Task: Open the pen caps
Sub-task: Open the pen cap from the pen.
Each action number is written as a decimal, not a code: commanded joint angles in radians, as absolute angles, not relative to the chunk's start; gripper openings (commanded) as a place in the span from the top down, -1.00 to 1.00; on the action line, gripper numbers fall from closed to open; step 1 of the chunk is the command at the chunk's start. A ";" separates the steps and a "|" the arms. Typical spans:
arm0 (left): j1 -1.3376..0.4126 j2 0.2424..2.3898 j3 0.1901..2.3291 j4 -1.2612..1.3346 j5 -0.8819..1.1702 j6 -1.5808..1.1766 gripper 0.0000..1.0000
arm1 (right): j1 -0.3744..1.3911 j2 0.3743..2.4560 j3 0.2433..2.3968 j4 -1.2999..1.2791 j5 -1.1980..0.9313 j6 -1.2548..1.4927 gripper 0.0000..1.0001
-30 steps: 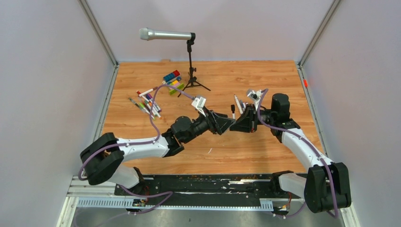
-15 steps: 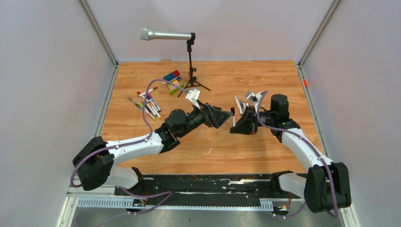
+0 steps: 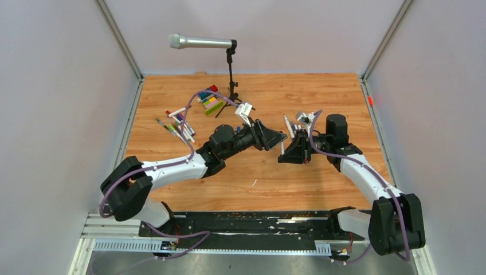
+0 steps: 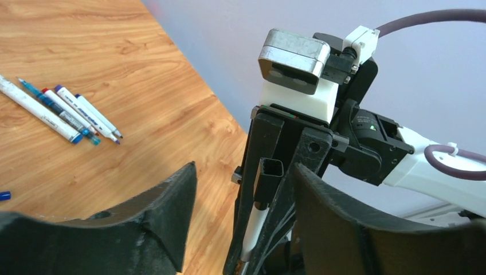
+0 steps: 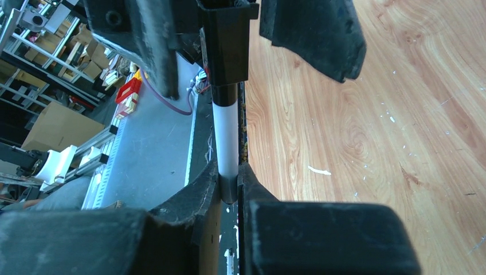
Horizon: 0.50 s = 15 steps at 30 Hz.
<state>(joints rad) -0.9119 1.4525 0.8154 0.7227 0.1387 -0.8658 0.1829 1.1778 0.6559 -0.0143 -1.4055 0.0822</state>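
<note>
One pen [image 5: 226, 137] clamped between right fingers [image 5: 195, 200]; left fingers [image 4: 166, 206] parted, straddling its black cap [image 4: 269, 180].

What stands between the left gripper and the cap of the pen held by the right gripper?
Nothing visible. The open left gripper faces the black cap with only open air between them. The cap sits on the end of the pen clamped in the right gripper.

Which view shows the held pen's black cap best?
Right wrist: the black cap looms large above the white barrel clamped in the right pincer. Left wrist shows it smaller, inside the open left pincer. Top view: only a dark speck.
</note>
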 commanded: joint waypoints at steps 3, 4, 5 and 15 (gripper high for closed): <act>-0.910 1.478 0.878 0.761 0.187 -0.869 -0.05 | 0.193 1.192 0.698 -0.029 -1.438 0.052 1.00; -0.910 1.480 0.881 0.759 0.189 -0.865 0.10 | 0.194 1.195 0.699 -0.029 -1.439 0.053 1.00; -0.910 1.479 0.883 0.757 0.191 -0.862 0.33 | 0.195 1.200 0.699 -0.030 -1.440 0.055 1.00; -0.865 1.351 0.887 0.705 -0.042 -0.721 1.00 | 0.262 1.225 0.684 -0.025 -1.439 0.053 1.00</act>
<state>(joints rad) -0.9119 1.4513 0.8471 0.6689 0.1440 -0.8177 0.2081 1.2163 0.6643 -0.0364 -1.4025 0.0814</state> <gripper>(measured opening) 0.058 0.110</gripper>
